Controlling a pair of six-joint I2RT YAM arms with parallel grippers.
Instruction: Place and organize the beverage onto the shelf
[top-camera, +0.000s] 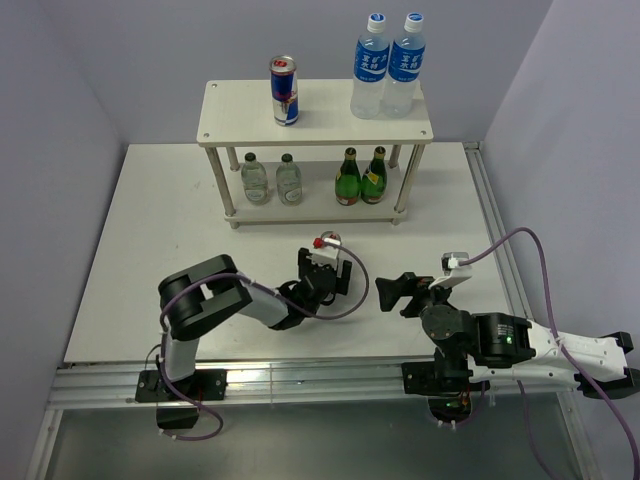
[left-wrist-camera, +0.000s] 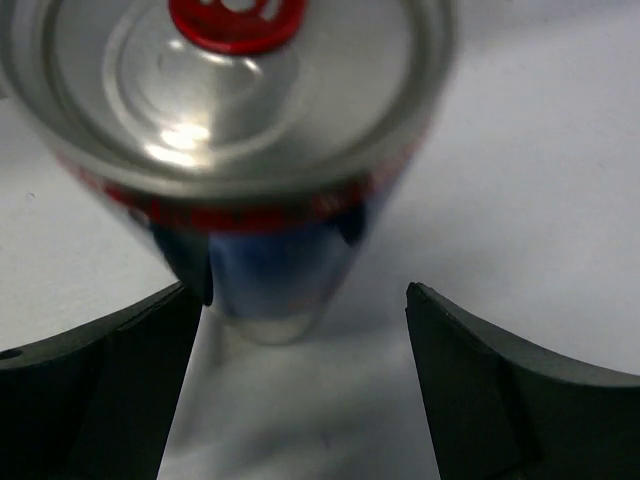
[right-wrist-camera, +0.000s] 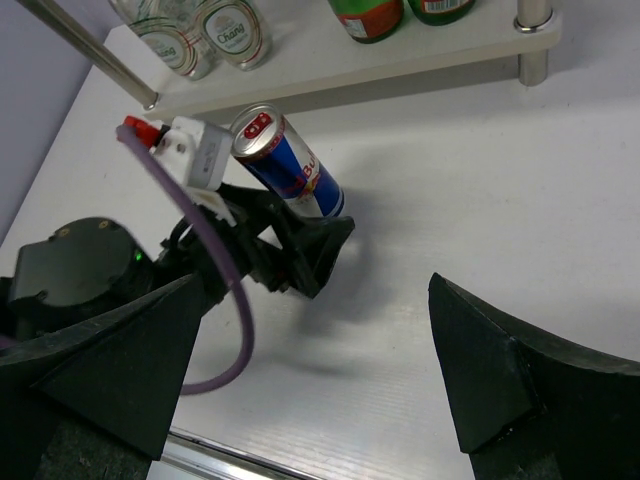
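Shelf (top-camera: 235, 112): two pale boards on silver legs, at the far side of the table (top-camera: 150, 250) from you
Top board: one slim can (top-camera: 285, 90) stands on the left, with two blue-labelled bottles (top-camera: 370, 65) side by side on the right
Lower board: two clear bottles (top-camera: 255, 178) on the left, two green glass bottles (top-camera: 347, 178) on the right
Loose can (right-wrist-camera: 290, 165): stands on the table in front of the shelf, right at your left gripper (left-wrist-camera: 305, 300)
Left gripper: fingers apart, one on each side of the loose can's foot. There is a clear gap on one side; on the other the finger (left-wrist-camera: 100, 390) may be touching, but the blur leaves you unable to tell
Right gripper (top-camera: 392, 295): fingers spread wide on nothing, well above the table to the right of the loose can, apart from it
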